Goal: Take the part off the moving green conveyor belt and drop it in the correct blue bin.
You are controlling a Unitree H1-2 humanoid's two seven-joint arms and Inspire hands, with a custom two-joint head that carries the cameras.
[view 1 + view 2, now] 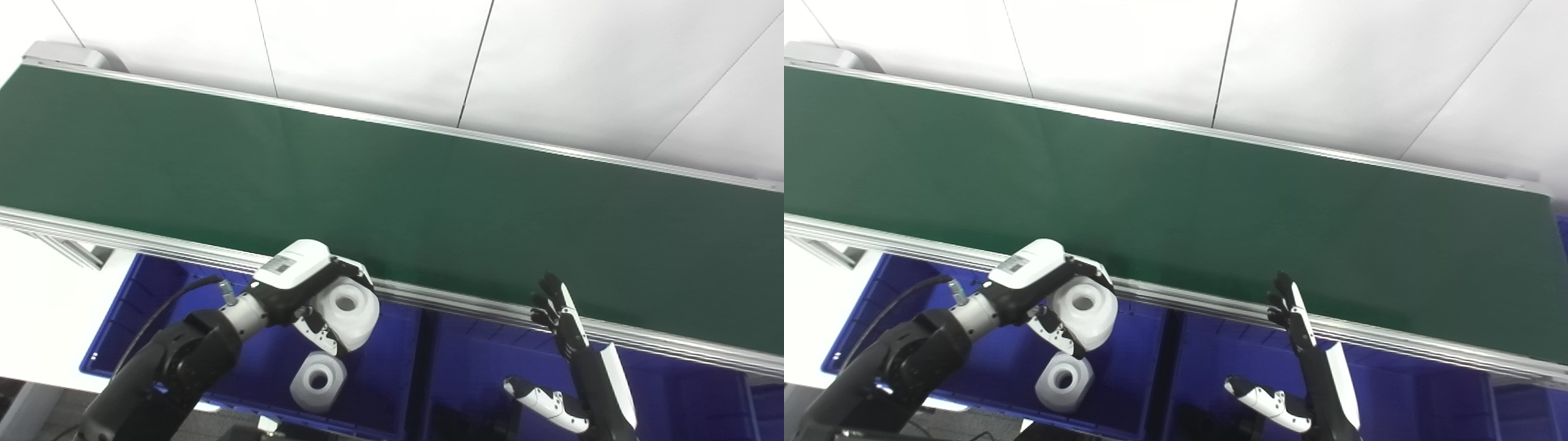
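My left hand [306, 288] is shut on a white round part [349, 311] with a centre hole, held above the left blue bin [141, 306] just below the conveyor's near rail. A second white part [317, 381] of the same shape lies on that bin's floor, right under the held one. The green conveyor belt [392, 196] carries nothing in view. My right hand [566, 355] is open, fingers pointing up and thumb out to the left, over the middle blue bin [465, 361] near the rail.
The conveyor's aluminium near rail [459, 303] runs behind both hands. A further blue bin [692, 398] sits at the right. White wall panels stand behind the belt, and a white floor area shows at the left.
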